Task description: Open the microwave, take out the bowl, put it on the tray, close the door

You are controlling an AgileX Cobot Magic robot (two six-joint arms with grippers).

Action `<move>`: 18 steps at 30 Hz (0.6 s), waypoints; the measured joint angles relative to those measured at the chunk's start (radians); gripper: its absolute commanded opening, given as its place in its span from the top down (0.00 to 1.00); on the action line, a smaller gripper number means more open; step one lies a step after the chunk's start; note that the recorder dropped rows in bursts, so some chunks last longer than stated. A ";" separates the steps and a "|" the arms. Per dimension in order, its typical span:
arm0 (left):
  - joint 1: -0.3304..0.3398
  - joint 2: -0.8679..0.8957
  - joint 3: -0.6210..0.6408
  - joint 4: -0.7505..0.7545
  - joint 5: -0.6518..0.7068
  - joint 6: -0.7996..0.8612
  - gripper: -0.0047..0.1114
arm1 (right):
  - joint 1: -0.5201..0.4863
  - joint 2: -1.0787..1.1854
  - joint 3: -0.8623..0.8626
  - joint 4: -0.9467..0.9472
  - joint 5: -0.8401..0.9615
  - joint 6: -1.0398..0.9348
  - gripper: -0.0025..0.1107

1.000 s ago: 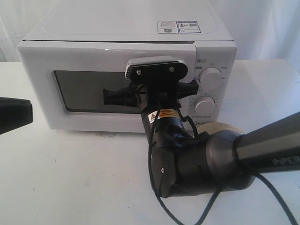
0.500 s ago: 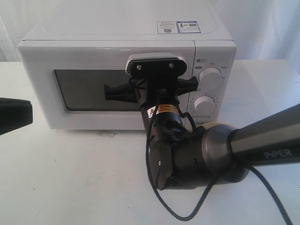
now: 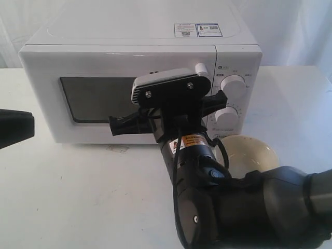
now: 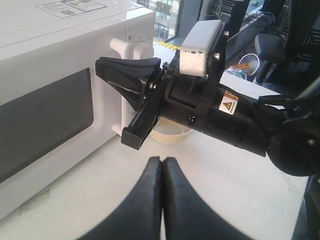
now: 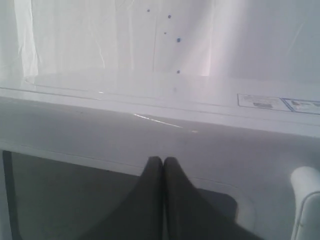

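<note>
Microwave door, white with a dark rectangular window point(image 3: 93, 62), sits flush with the front of the boxy white countertop microwave point(image 3: 124, 31).

Right claw point(image 5: 162, 161): black fingers pressed together, holding nothing. The tips face the upper door face just beside the tall white bar handle point(image 3: 201, 68). Contact with the door cannot be confirmed.

Left claw point(image 4: 161, 162): also pressed together and empty, hovering high over the white table point(image 3: 78, 197), well apart from the door.

Small round cream-yellow bowl point(image 3: 254, 151): outside the cavity, resting in front of the control panel with its two round white knobs point(image 3: 233, 85), partly hidden by the right arm. No tray is discernible beneath it, so placement on the tray cannot be verified.

Status, as judged: opening, removal and closing appear complete. Remaining: confirm that the door is latched, then clear the right arm from the front.
</note>
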 measured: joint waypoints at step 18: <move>0.000 0.000 0.000 0.002 0.000 0.000 0.96 | 0.000 -0.002 0.005 0.059 0.077 -0.001 0.98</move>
